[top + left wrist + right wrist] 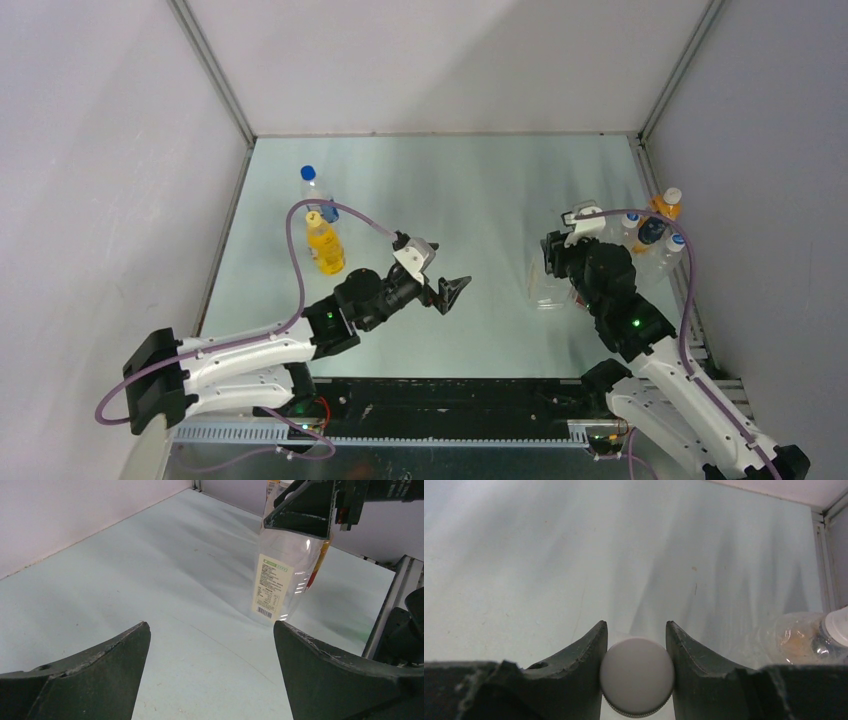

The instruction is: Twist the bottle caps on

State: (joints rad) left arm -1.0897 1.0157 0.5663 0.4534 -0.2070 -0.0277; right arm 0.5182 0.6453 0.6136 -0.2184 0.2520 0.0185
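The wide clear bottle (545,290) stands right of the table's middle; in the left wrist view (280,580) it shows a white printed label. My right gripper (556,262) sits at the bottle's top and is shut on a white cap (637,676), seen from above between its fingers; the bottle's neck is hidden under it. My left gripper (452,290) is open and empty, high over the table to the left of the bottle, jaws wide apart (212,647). The smaller bottle with a reddish-gold label (665,205) stands by the right wall with a white cap on it.
An orange-drink bottle with a yellow cap (325,245) and a blue-capped water bottle (312,188) stand at the back left. Further slim bottles (650,232) cluster by the right wall. One white-capped bottle shows at the right wrist view's edge (809,635).
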